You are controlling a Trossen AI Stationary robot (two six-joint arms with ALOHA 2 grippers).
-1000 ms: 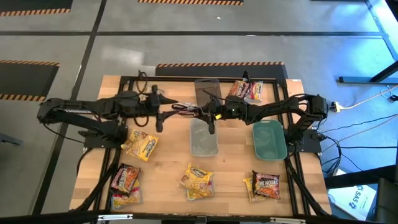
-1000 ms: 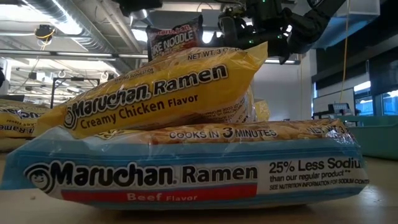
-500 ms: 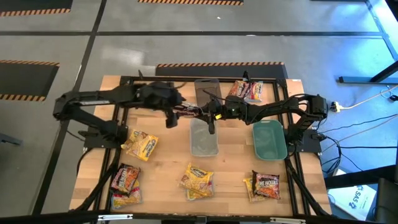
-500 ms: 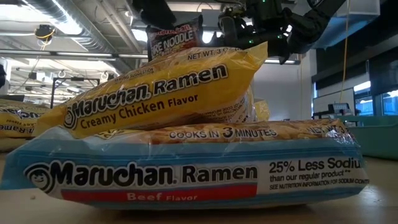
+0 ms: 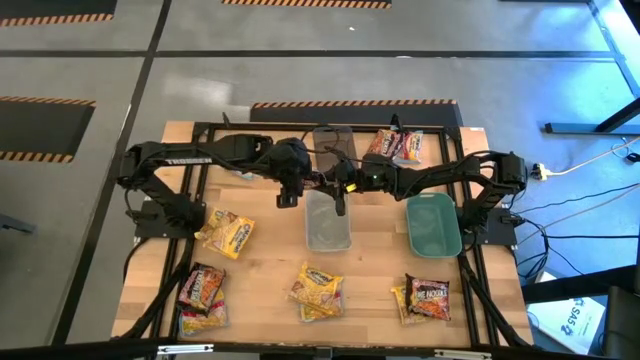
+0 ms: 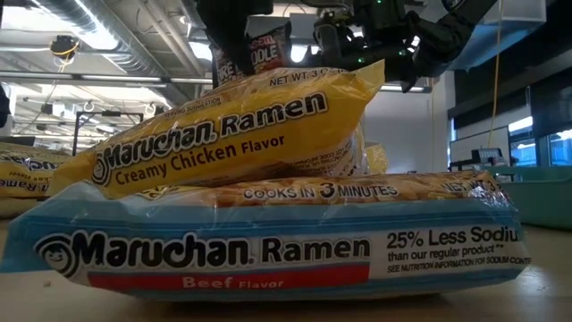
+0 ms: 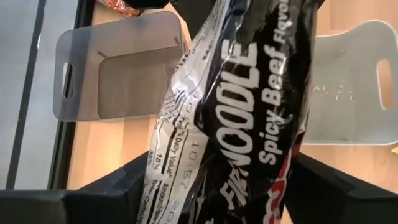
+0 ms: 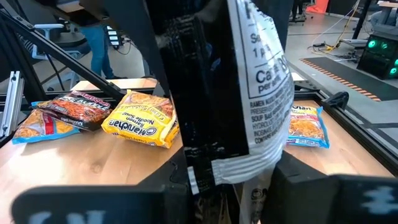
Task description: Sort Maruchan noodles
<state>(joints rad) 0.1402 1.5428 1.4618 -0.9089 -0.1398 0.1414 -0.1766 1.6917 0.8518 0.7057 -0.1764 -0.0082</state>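
Left wrist view: dark packet (image 7: 249, 106) reads "Noodle Spicy Beef", glossy, between parted left gripper (image 7: 211, 186) fingers.
Right gripper (image 8: 217, 180): clamped on packet's crimped end.

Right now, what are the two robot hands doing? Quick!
Left gripper: open around the dark Spicy Beef packet.
Right gripper: shut on that packet.
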